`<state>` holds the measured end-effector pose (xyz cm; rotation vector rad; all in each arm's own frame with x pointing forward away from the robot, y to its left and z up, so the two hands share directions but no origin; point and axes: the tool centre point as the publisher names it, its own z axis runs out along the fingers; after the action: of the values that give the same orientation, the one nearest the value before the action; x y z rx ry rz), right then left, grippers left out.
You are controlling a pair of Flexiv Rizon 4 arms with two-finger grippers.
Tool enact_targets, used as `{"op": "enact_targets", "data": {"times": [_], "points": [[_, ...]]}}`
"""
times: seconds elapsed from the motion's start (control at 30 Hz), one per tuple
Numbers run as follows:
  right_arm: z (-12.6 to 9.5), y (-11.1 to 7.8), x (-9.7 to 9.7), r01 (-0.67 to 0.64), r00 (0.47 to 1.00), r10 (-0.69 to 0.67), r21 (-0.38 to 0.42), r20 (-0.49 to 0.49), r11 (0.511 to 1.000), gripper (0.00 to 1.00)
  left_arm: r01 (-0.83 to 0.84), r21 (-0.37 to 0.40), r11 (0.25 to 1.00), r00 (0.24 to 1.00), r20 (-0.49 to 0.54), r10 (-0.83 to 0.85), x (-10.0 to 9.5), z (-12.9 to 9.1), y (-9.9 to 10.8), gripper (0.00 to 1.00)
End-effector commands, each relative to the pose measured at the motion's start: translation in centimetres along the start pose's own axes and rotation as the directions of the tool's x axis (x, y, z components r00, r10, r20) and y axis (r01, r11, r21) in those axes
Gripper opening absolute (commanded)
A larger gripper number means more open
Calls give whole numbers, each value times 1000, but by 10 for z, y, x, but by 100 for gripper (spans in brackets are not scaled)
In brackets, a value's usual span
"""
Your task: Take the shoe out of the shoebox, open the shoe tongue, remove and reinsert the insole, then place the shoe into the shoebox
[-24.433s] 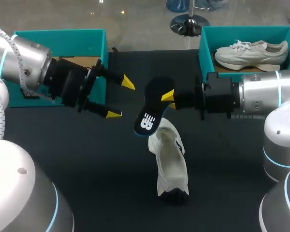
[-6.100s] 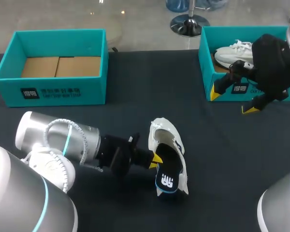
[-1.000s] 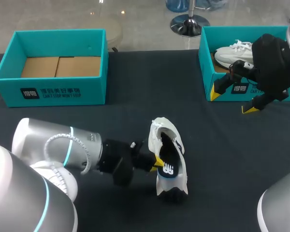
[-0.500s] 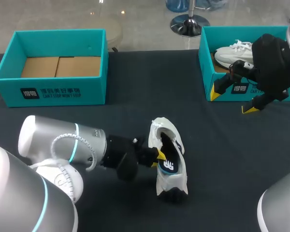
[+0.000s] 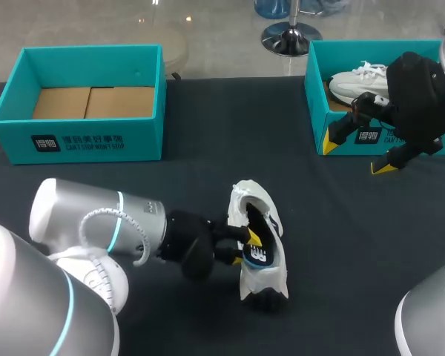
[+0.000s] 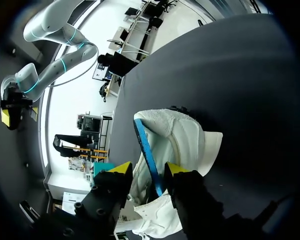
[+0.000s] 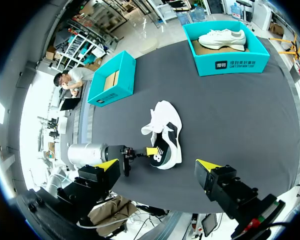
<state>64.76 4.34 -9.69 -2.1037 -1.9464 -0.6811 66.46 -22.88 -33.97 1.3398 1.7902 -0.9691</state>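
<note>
A black table (image 5: pixel 208 126) fills the head view. Near its middle, toward 6 o'clock, a white mesh sneaker (image 5: pixel 271 274) lies with its opening turned to 9 o'clock. A dark foam insole with a blue edge and a white logo (image 5: pixel 257 251) sits partly inside it, its heel end sticking out.

The left gripper (image 5: pixel 245 249) comes in from 8 o'clock and is at the shoe's opening. In the left wrist view its yellow-tipped fingers stand moderately apart with the insole's blue edge running between them, nearer one finger, and a gap shows on the other side.

At 10 o'clock stands a teal cardboard shoebox (image 5: pixel 96 137) with a bare brown floor. At 2 o'clock a second teal shoebox (image 5: pixel 317 111) holds another white sneaker (image 5: pixel 356 80). The right gripper (image 5: pixel 356 154) hovers at that box's front wall, fingers spread wide and holding nothing.
</note>
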Motion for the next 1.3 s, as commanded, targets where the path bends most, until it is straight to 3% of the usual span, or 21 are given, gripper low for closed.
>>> {"op": "enact_targets", "data": {"times": [0.03, 0.3, 0.7, 0.97, 1.3], "points": [[2, 4, 2, 0, 1000, 0, 7, 3, 1000, 100, -4, 2, 1000, 1000, 9, 4, 4, -19, -6, 40], [2, 4, 2, 0, 1000, 0, 7, 3, 1000, 100, 1, -6, 1000, 1000, 16, -1, 6, -28, -7, 39], [2, 4, 2, 0, 1000, 0, 7, 3, 1000, 100, 35, 40, 999, 999, 35, -36, -2, -15, -5, 44], [2, 4, 2, 0, 1000, 0, 7, 3, 1000, 100, 29, 54, 998, 999, 22, -31, -1, -7, -8, 27], [2, 4, 2, 0, 1000, 0, 7, 3, 1000, 100, 17, 55, 998, 1000, 16, -18, -3, -2, -8, 20]]}}
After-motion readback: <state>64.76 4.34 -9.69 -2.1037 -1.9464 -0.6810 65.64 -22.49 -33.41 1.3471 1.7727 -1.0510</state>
